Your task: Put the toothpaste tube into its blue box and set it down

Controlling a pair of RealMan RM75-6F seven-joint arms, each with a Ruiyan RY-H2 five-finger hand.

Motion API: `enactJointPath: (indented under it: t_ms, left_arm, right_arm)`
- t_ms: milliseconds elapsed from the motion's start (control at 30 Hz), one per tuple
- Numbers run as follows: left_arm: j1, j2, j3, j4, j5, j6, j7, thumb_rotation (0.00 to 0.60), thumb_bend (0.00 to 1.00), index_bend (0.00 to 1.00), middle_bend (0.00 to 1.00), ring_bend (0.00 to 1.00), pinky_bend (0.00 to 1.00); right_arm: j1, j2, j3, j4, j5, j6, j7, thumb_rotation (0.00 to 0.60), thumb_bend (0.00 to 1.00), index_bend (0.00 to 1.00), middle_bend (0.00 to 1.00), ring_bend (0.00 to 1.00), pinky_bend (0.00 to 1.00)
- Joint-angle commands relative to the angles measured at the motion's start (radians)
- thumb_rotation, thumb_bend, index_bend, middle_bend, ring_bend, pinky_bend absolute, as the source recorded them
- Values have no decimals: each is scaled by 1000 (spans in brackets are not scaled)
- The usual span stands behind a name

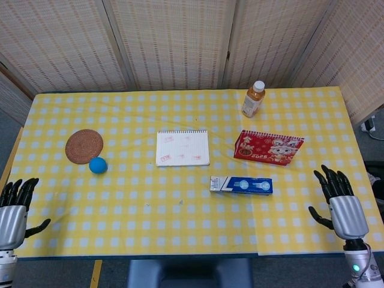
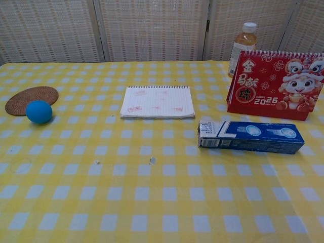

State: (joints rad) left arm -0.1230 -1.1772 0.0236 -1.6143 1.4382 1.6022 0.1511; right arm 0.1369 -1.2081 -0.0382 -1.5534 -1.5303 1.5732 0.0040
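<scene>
The blue toothpaste box (image 1: 241,184) (image 2: 250,136) lies flat on the yellow checked table, right of centre, its pale end flap facing left. No separate tube shows outside it. My right hand (image 1: 341,205) hovers open near the table's front right corner, well clear of the box, fingers spread. At the front left edge my left hand (image 1: 13,208) is open too, holding nothing. Neither hand appears in the chest view.
A red 2026 desk calendar (image 1: 269,147) (image 2: 276,85) stands just behind the box, with a drink bottle (image 1: 253,99) (image 2: 243,45) further back. A spiral notepad (image 1: 182,147) (image 2: 158,102) lies mid-table. A cork coaster (image 1: 84,146) (image 2: 31,99) and a blue ball (image 1: 98,165) (image 2: 39,111) sit at the left.
</scene>
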Motion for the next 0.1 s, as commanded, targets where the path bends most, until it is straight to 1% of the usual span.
enactJointPath:
  t_ms: [33,100]
  left_arm:
    - [1,11,-1,-1,-12,-37,-6,600,136,52,132,60,10]
    - [7,14,-5,4,-12,-34,3,600,136,48,132,60,10]
  right_arm:
    - [1,16,-6,-18,-1,-46,3,600,303,0,0,0,0]
    - [1,18,-4,-25,-5,-52,0,600,303,0,0,0,0]
